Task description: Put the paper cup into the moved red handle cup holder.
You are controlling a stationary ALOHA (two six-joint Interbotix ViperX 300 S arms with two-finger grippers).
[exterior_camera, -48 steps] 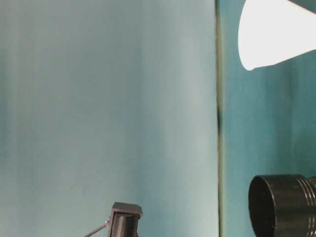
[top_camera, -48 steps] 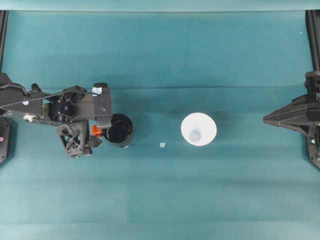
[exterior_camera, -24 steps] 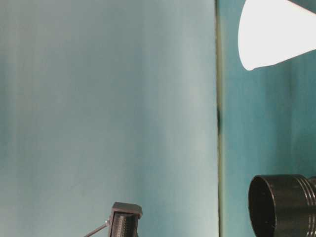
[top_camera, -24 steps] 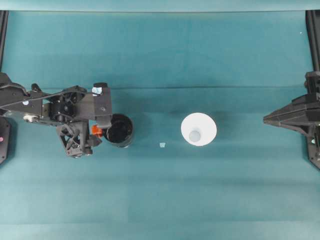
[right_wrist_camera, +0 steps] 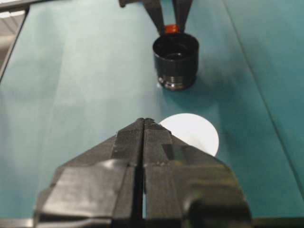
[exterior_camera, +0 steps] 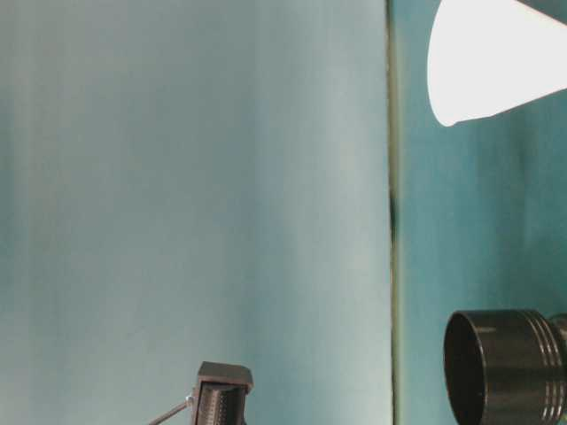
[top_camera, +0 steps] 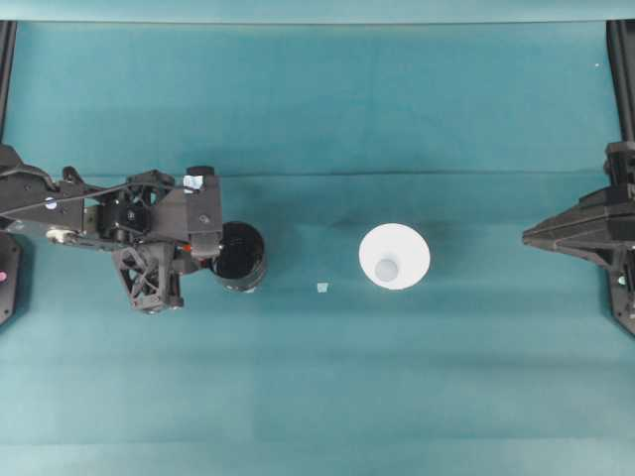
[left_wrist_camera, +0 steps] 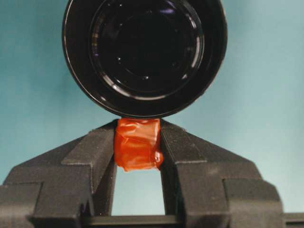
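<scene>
The red handle cup holder [top_camera: 239, 257] is a glossy black round cup standing upright left of the table's middle. In the left wrist view my left gripper [left_wrist_camera: 138, 132] is shut on the holder's red-orange handle [left_wrist_camera: 138, 145], just below the black holder [left_wrist_camera: 145, 52]. From overhead the left gripper [top_camera: 205, 260] covers that handle. The paper cup [top_camera: 394, 257] stands right of the middle, apart from the holder. My right gripper [top_camera: 529, 238] rests shut at the right edge, holding nothing. In the right wrist view, the right gripper [right_wrist_camera: 144, 121] points at the paper cup [right_wrist_camera: 197, 133] and the holder [right_wrist_camera: 175, 58] beyond.
A tiny pale scrap [top_camera: 321, 288] lies on the teal cloth between the holder and the paper cup. Black frame rails [top_camera: 621, 59] run along the table's left and right edges. The table-level view has the paper cup [exterior_camera: 487, 57] at the top right and the holder [exterior_camera: 505, 365] at the bottom right.
My left gripper has closed on the holder's handle, so the red-orange handle no longer shows from overhead. The holder shifted very slightly. The paper cup and right arm stayed put.
</scene>
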